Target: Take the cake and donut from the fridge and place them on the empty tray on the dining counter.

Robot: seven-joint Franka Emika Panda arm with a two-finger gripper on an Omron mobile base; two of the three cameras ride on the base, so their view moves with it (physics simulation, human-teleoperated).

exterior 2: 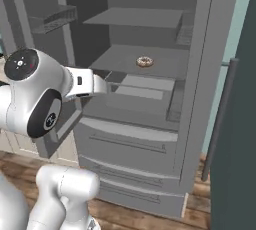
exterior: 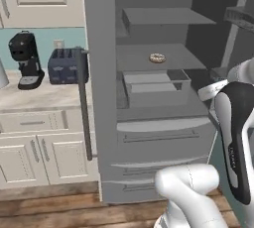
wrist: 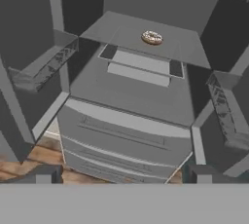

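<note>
You had the fridge (exterior: 149, 98) standing open, with the donut (exterior: 157, 58) lying on its middle shelf. A toaster (exterior: 65, 66) and coffee machine (exterior: 26, 59) sat on the wall counter (exterior: 44, 98).

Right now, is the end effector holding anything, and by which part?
Nothing is held. The end effector is open, short of the fridge; the donut lies untouched on its shelf.

A black espresso machine (exterior: 26, 59) stands on the pale stone wall counter (exterior: 42, 98), just beside a dark blue-grey toaster (exterior: 67, 65). Behind them runs a light teal backsplash (exterior: 43, 37). Cream panelled cabinets (exterior: 39, 153) sit below, above brown wooden plank flooring (exterior: 59, 211).
</note>
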